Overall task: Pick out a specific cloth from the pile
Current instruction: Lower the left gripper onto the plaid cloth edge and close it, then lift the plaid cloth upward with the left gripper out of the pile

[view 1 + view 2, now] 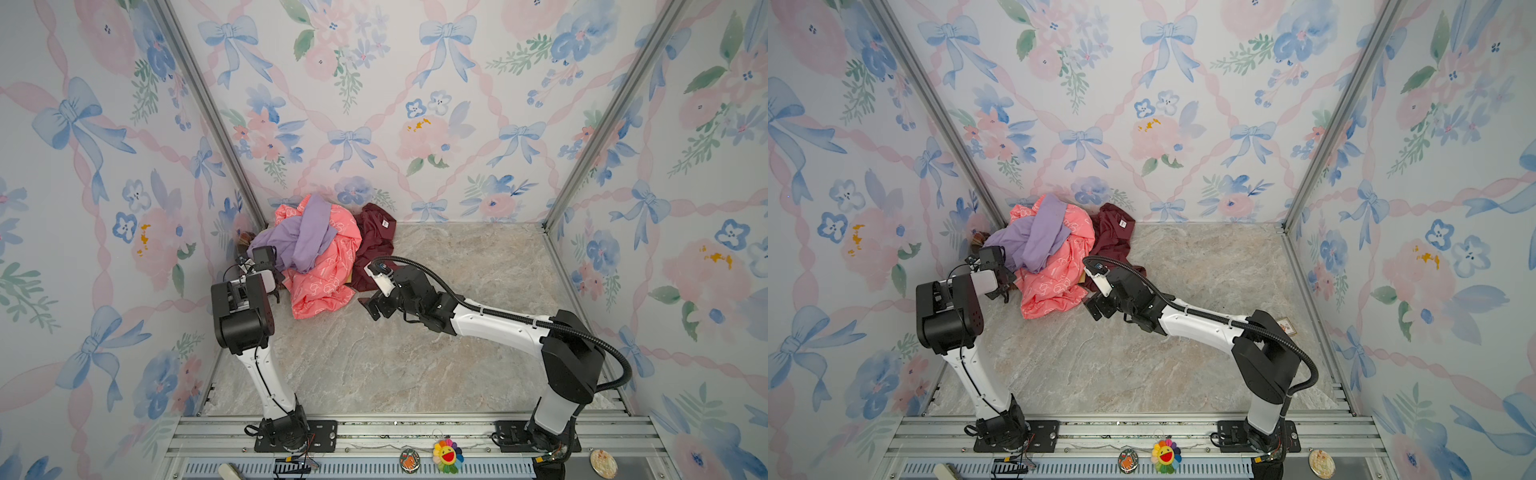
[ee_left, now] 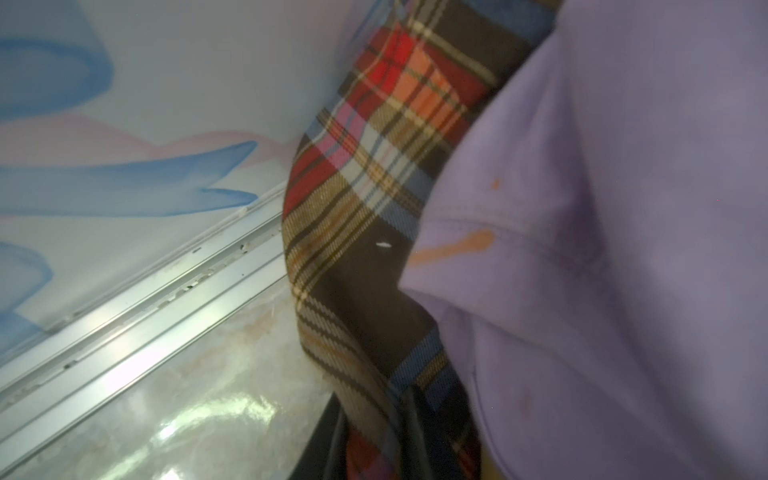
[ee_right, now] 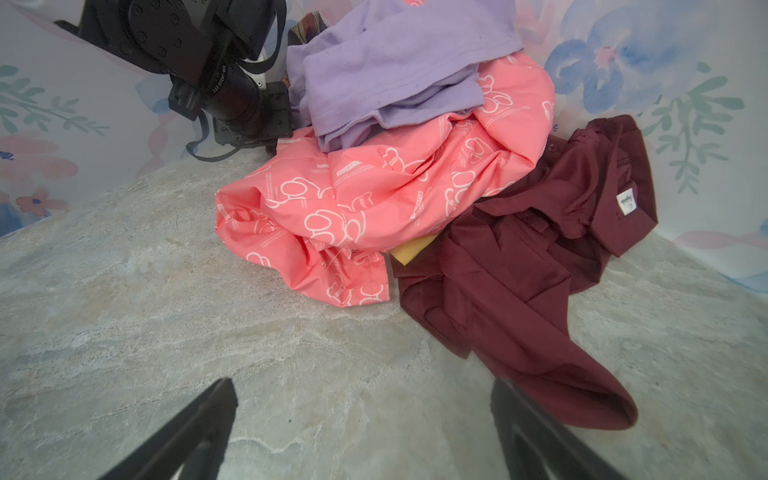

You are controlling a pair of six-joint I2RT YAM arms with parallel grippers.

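The pile [image 1: 328, 270] lies in the back left corner: a lilac garment [image 3: 395, 62] on top, coral-pink cloth [image 3: 374, 199] with white print below, a maroon garment [image 3: 519, 270] on its right, a mustard-yellow scrap [image 3: 411, 249] between them. The plaid cloth [image 2: 365, 199] is wedged between the lilac garment [image 2: 602, 249] and the left wall; only a sliver [image 1: 245, 240] shows in a top view. My left gripper [image 2: 374, 436] [image 1: 277, 291] is shut on a fold of the plaid cloth at the pile's left edge. My right gripper [image 3: 362, 385] [image 1: 368, 307] hovers open over bare floor before the pile.
Flowered walls close in the left, back and right sides. An aluminium rail [image 2: 124, 324] runs along the foot of the left wall beside the plaid cloth. The marble floor [image 1: 395, 353] spreads to the front and right. Small trinkets [image 1: 446, 455] sit on the front rail.
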